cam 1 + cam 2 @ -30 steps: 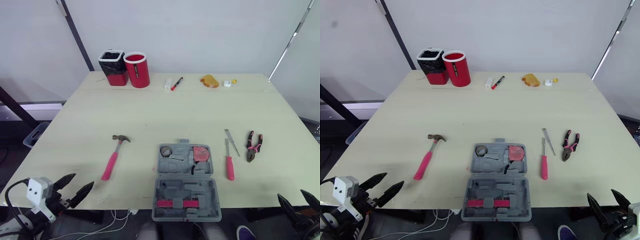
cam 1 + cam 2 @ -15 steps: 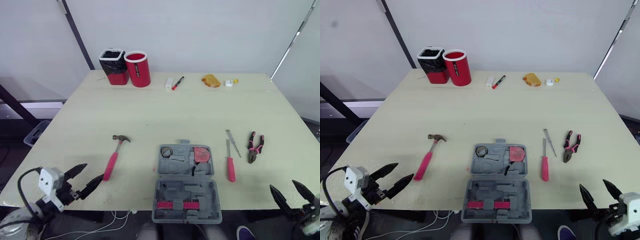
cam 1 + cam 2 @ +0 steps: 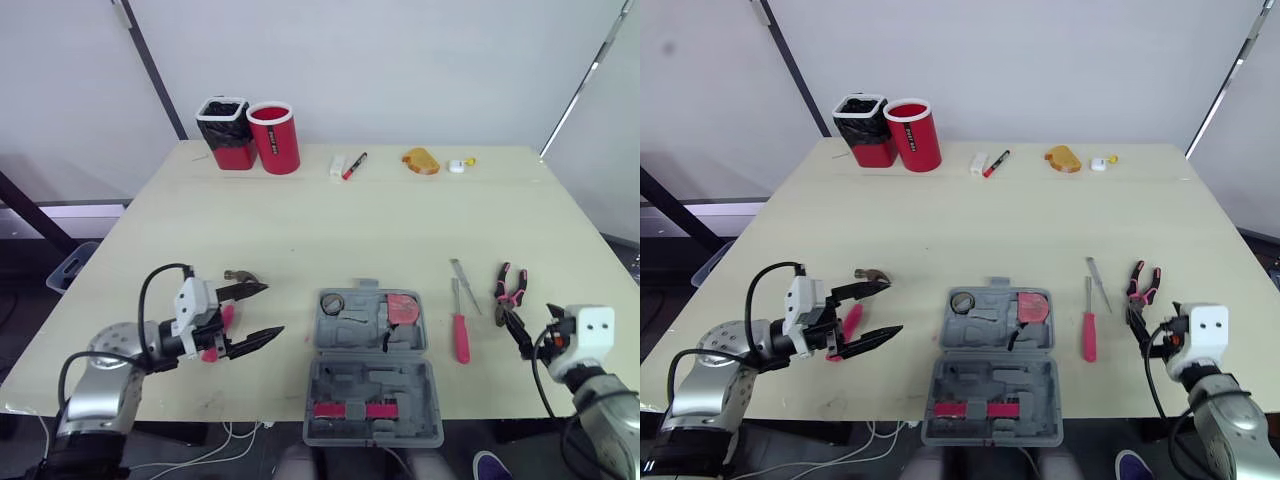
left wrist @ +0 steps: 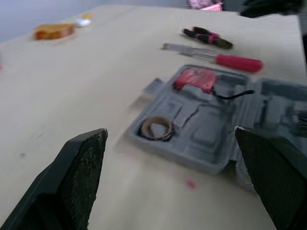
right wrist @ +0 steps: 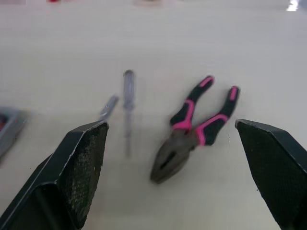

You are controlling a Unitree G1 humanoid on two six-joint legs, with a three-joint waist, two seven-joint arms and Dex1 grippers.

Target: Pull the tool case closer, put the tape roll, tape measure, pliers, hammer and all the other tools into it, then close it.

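Note:
The grey tool case (image 3: 372,365) lies open near the table's front edge. Its far half holds the tape roll (image 3: 332,303) and the red tape measure (image 3: 403,307). The pink-handled hammer (image 3: 238,279) lies left of the case. My left gripper (image 3: 262,312) hovers open over the hammer's handle and points at the case (image 4: 206,120). Right of the case lie a red-handled screwdriver (image 3: 460,335), a thin metal tool (image 3: 465,285) and the pink-and-black pliers (image 3: 508,293). My right gripper (image 3: 520,330) stands open just in front of the pliers (image 5: 194,129).
At the table's far edge stand a black-lined red bin (image 3: 228,133) and a red cup (image 3: 275,138). Further right along that edge lie a marker (image 3: 353,166), a white block (image 3: 337,166), an orange object (image 3: 420,161) and a small white piece (image 3: 458,165).
Both arms have come forward from beyond the table's front edge. The left gripper moved right and forward over the hammer's handle. The right gripper moved forward and inward to just short of the pliers.

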